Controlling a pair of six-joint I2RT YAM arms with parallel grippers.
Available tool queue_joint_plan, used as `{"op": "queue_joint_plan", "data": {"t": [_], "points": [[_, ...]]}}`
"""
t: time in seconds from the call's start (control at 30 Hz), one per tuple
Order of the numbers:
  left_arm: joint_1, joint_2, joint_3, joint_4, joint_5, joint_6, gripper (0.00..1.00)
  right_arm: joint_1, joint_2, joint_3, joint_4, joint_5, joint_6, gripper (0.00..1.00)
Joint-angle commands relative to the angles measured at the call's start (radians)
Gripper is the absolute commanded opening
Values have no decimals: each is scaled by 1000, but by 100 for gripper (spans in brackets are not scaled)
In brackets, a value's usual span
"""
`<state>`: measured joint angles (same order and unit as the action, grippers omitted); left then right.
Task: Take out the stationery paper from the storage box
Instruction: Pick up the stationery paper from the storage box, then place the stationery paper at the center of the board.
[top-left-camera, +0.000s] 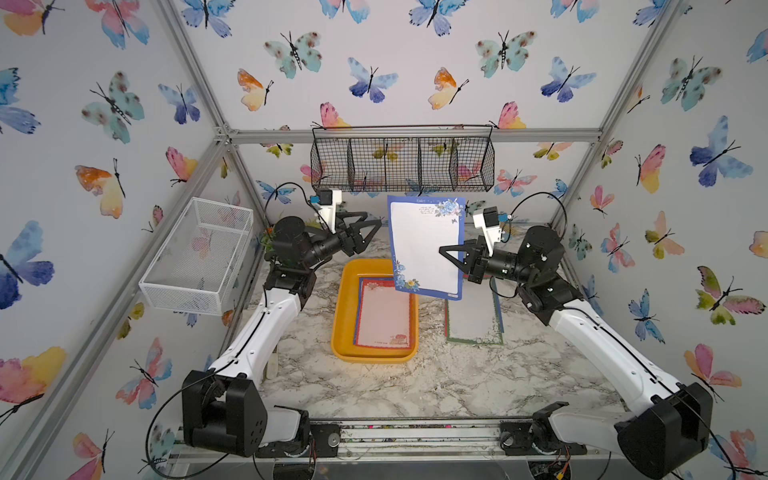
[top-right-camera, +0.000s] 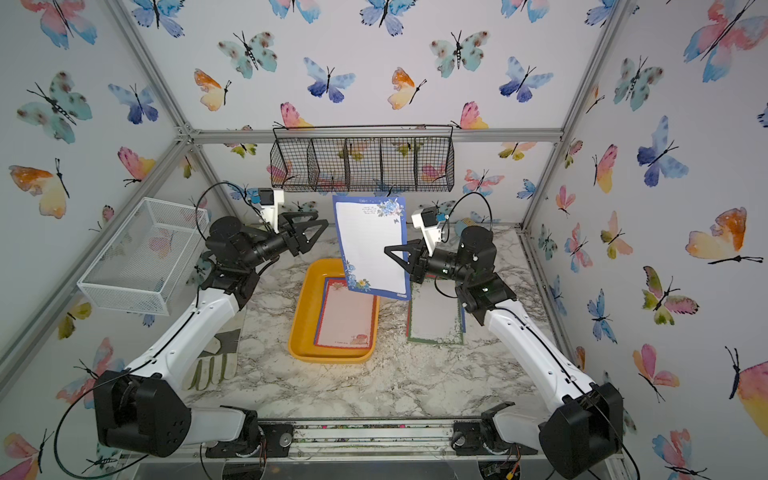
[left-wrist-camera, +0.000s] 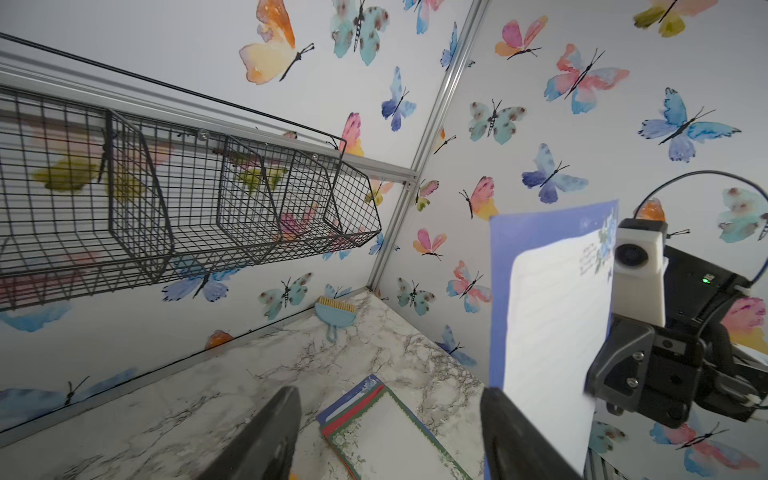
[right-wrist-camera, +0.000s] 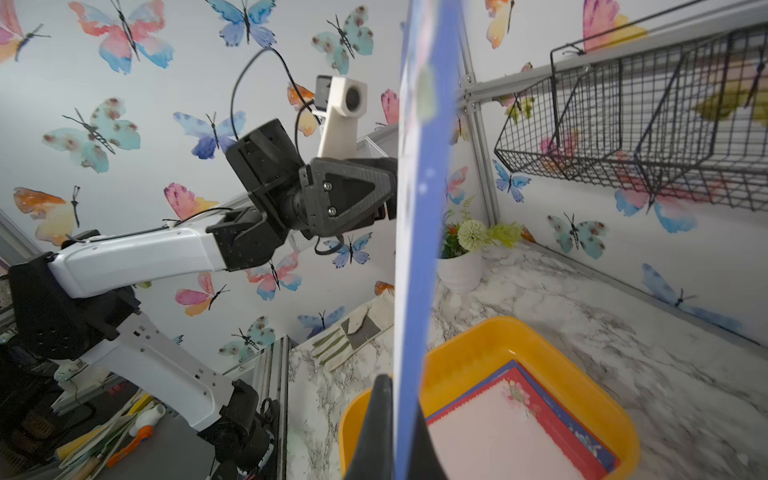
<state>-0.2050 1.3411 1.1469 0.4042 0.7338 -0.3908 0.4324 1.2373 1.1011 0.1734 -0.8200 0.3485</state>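
The step in hand is the carry-out of one piece of stationery paper: the right gripper (top-left-camera: 446, 251) is pinched tight on the side edge of the blue floral sheet (top-left-camera: 424, 249), which hangs nearly upright in the air above the far corner of the storage box (top-left-camera: 340, 316), on the right arm's side of it. The left gripper (top-left-camera: 370, 224) hovers above the box's far end on the left arm's side, its jaws spread wide with nothing between them, close to the sheet but apart from it. The next move, as I judge it, is to swing the sheet clear of the box and lay it flat on the pile of sheets (top-left-camera: 473, 320) lying on the marble just beside the box on the right arm's side, a green border showing on top; a limp sheet held by one edge may curl or slip, so a slow, low release suits it. The job is not finished: a red-bordered sheet (top-left-camera: 384, 316) lies in the box with a blue border showing under it. Beyond the box's far end a black wire basket (top-left-camera: 403, 164) hangs on the wall, near the sheet's top edge, so lifting higher risks a snag. A white mesh basket (top-left-camera: 199, 257) and a glove (top-right-camera: 216, 361) sit well off on the box's left-arm side, out of the way.
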Motion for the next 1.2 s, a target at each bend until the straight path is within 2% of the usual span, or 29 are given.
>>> {"op": "queue_joint_plan", "data": {"t": [0.0, 0.17, 0.3, 0.47, 0.87, 1.17], "points": [[-2, -8, 17, -108, -101, 114, 71, 1, -44, -24, -189, 109, -22, 2], [-1, 35, 59, -144, -83, 125, 71, 0, -127, -86, -305, 162, -22, 2], [-1, 14, 44, -149, -111, 150, 71, 0, -198, -133, -378, 237, -5, 2], [-1, -18, 25, -161, -157, 194, 71, 0, -217, -150, -451, 295, 22, 2], [-1, -51, 16, -200, -239, 205, 71, 0, -143, -120, -553, 421, 10, 2], [-2, -179, -86, -226, -422, 218, 71, -11, -68, -187, -522, 369, 60, 2]]}}
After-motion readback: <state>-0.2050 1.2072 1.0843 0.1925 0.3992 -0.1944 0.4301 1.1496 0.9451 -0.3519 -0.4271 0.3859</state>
